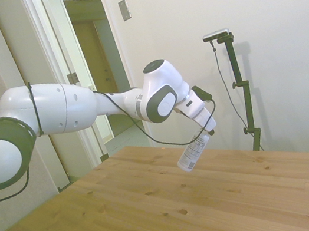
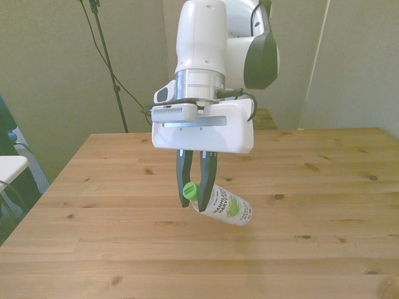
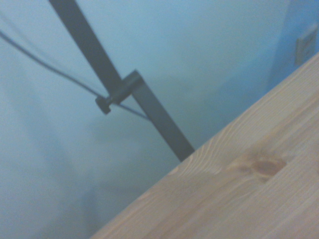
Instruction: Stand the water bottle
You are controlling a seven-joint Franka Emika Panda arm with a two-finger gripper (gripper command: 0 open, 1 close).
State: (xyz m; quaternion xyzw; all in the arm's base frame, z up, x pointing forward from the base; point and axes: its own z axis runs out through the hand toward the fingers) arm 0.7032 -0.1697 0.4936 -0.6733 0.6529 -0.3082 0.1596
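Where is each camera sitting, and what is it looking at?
Side view: off one side of the table, looking across; shows most of the white arm and the gripper holding the water bottle tilted in the air.
Front view: across the table, facing the robot; shows the gripper shut on the bottle.
Wrist view: on the wrist; only table edge, wall and a dark stand with its cable, no robot parts.
Side and front views share the bottle.

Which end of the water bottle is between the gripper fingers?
The green cap end; the water bottle's base hangs free, tilted, above the table.
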